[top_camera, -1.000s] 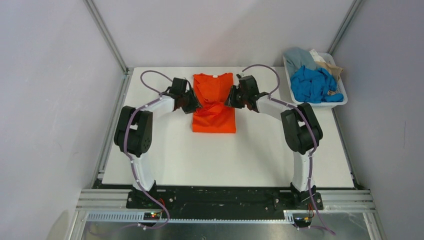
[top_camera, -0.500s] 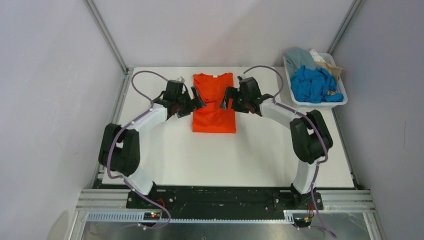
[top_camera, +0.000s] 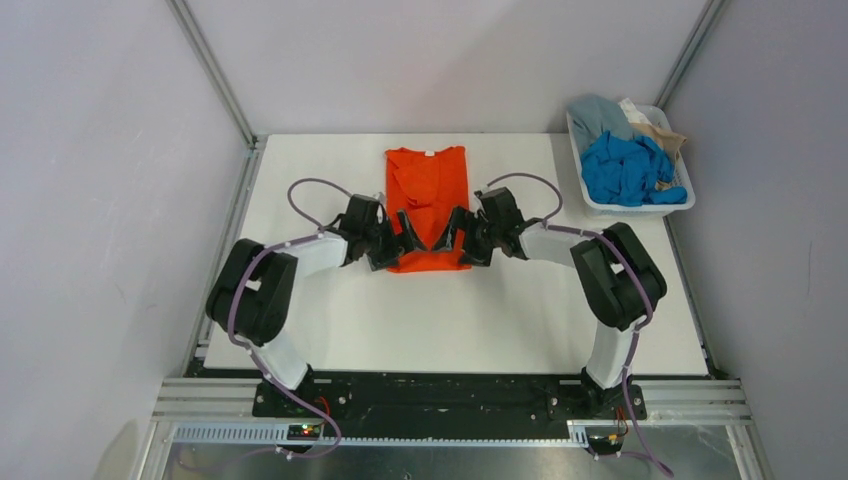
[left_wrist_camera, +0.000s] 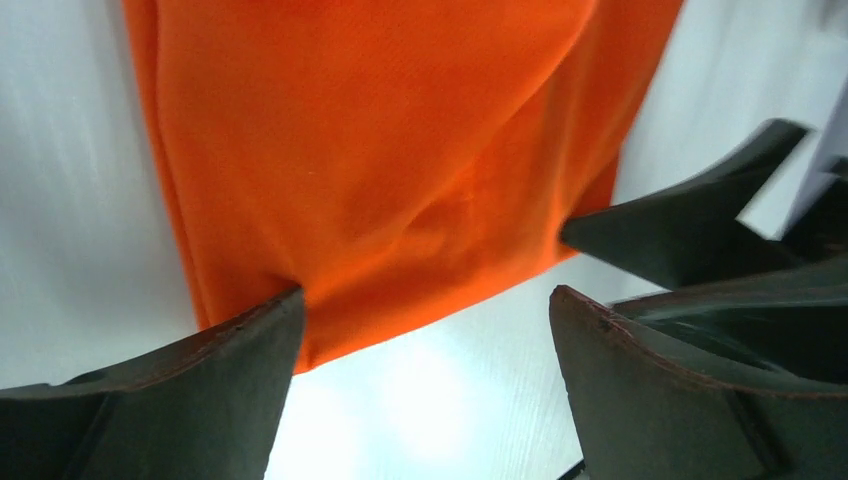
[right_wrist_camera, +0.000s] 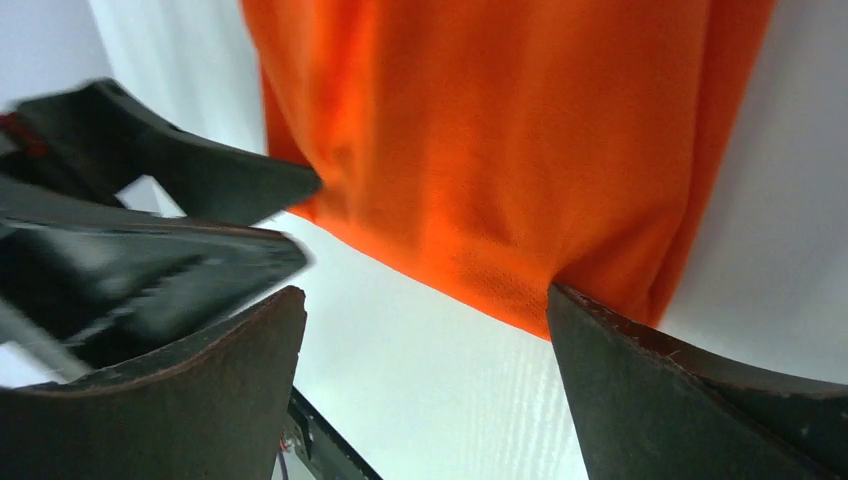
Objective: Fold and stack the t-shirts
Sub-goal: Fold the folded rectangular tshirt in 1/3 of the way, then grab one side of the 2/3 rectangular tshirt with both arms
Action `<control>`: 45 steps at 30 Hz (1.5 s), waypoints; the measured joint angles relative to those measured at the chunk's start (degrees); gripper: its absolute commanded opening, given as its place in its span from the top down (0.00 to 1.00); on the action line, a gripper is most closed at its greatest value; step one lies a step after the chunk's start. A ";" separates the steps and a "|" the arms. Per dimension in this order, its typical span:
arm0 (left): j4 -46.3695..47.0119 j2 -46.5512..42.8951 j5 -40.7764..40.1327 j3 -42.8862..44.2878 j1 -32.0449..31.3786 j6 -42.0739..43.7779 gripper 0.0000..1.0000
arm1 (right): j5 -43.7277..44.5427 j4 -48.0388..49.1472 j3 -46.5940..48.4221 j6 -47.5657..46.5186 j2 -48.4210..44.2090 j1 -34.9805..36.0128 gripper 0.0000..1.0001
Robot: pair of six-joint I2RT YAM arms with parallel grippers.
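With the left claw [left_wrist_camera: 425, 300] and right claw [right_wrist_camera: 425, 295] both spread wide astride the near hem corners of the orange shirt [top_camera: 428, 185], which stretches flat beyond them, the hem-to-collar fold seems in hand; next, both should pinch and lift together.

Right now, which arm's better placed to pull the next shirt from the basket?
Right, probably. The basket sits at the far right corner, nearer the right gripper than the left gripper. Both hover open by the orange t-shirt.
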 measured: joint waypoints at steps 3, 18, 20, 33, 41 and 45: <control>2.36 -0.68 0.42 -2.38 0.04 -0.61 0.00 | -0.96 1.92 -3.23 0.87 0.07 0.09 0.06; 9.38 -16.28 -2.01 -20.57 -3.93 -1.57 0.00 | 5.46 2.84 -16.06 1.03 -11.69 7.39 0.06; 7.32 -20.94 -2.82 -23.54 -5.51 -2.10 0.00 | 7.67 0.00 -17.42 1.01 -14.40 9.70 0.06; -9.25 -45.22 -14.53 -29.94 -8.09 -4.98 0.03 | 18.21 -12.20 -23.37 0.90 -29.66 13.97 0.18; -9.75 -34.56 -17.99 -28.74 -7.98 -6.56 0.50 | 18.08 -7.15 -23.43 3.04 -22.29 13.75 0.41; -8.11 -31.74 -18.34 -28.26 -7.91 -6.78 0.70 | 18.69 -5.29 -23.39 4.04 -20.81 13.90 0.57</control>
